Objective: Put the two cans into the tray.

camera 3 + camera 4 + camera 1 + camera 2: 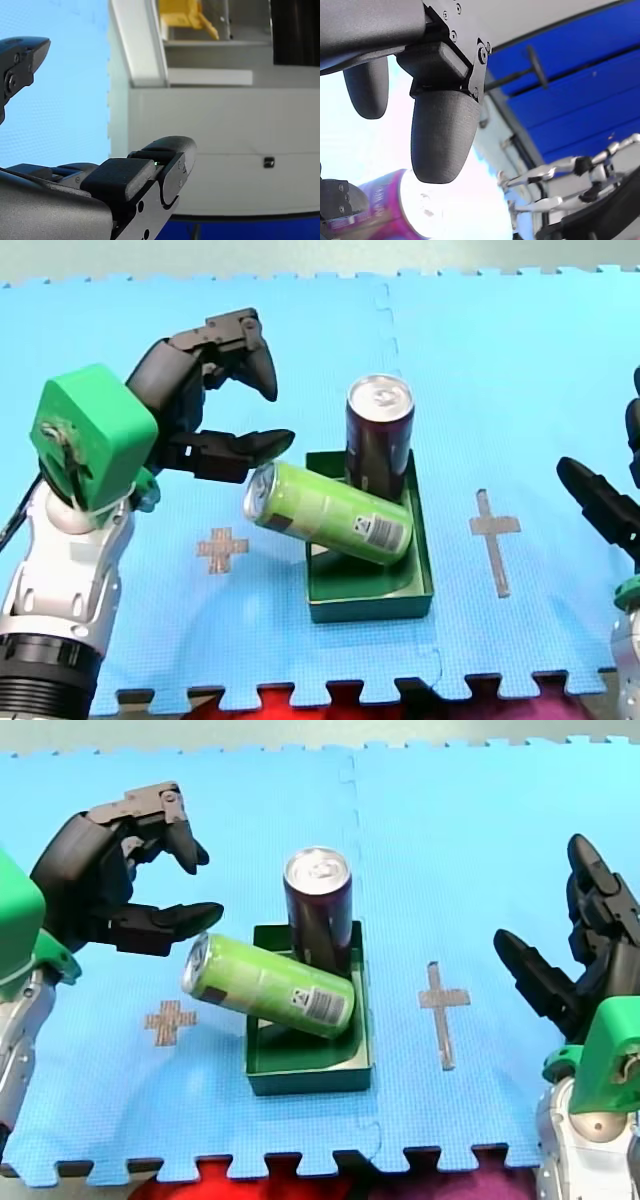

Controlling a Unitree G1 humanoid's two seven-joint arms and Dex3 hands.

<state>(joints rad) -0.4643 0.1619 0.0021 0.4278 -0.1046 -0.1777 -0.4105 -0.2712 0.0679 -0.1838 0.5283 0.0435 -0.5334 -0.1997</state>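
Observation:
A dark purple can stands upright at the far end of the green tray. A light green can lies tilted on its side, its body resting across the tray's left rim and its top end sticking out to the left. My left hand hovers just above and left of that top end, apart from it and holding nothing. My right hand is at the right edge of the mat, well away from the tray, also holding nothing. The second wrist view shows a purple can beyond dark fingertips.
The blue foam mat covers the work surface. A grey tape cross lies left of the tray and another tape cross lies to its right. The mat's jagged front edge runs close below the tray.

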